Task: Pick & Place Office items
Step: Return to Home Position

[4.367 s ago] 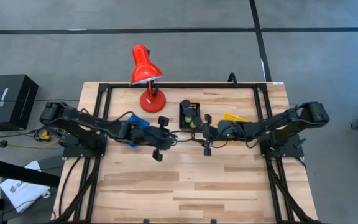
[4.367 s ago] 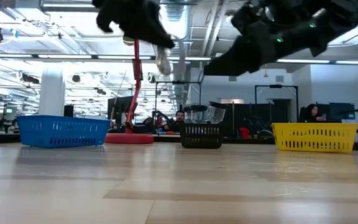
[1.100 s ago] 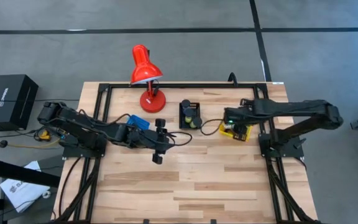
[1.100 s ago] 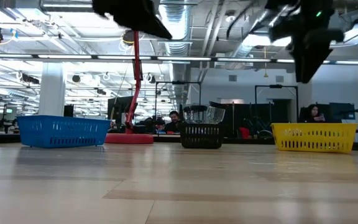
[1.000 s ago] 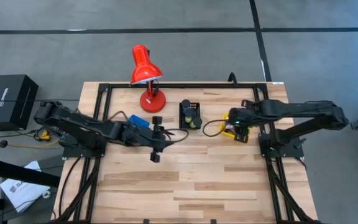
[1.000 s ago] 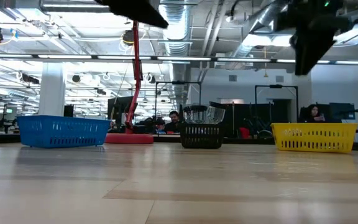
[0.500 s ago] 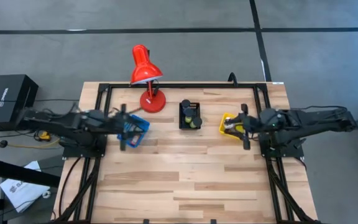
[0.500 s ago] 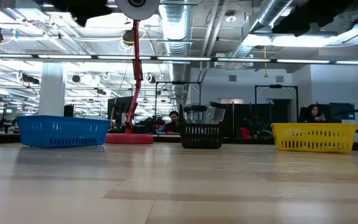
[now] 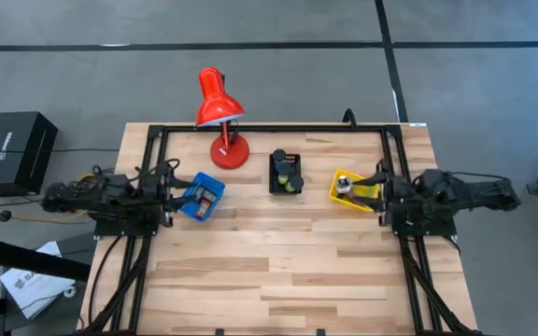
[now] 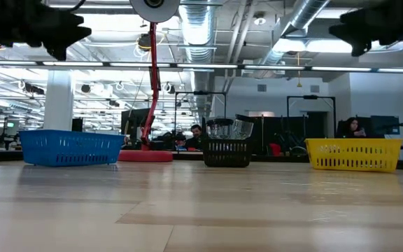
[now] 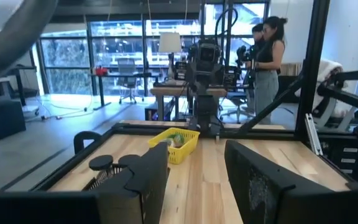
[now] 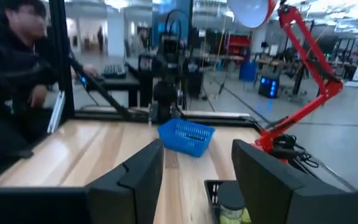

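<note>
Both arms are drawn back to the table's sides. My left gripper [image 9: 175,186] [image 11: 194,180] is open and empty, just left of the blue bin [image 9: 202,196]. My right gripper [image 9: 379,188] [image 12: 197,180] is open and empty, at the right edge of the yellow bin [image 9: 353,189]. The office items lie in the bins: clear jars with black lids and green contents in the black bin [image 9: 286,173], a pale item in the yellow bin, and dark and red pieces in the blue bin.
A red desk lamp [image 9: 220,117] stands at the far edge, between the blue and black bins. A black frame [image 9: 269,131] runs along the table's far edge and sides. People show in the room beyond the table [image 11: 267,59] [image 12: 11,81].
Both arms have drawn back from the table's middle. The left gripper has moved toward the left edge, past the blue bin. The right gripper has moved toward the right edge, to the right edge of the yellow bin. In the low view both have gone to the upper corners.
</note>
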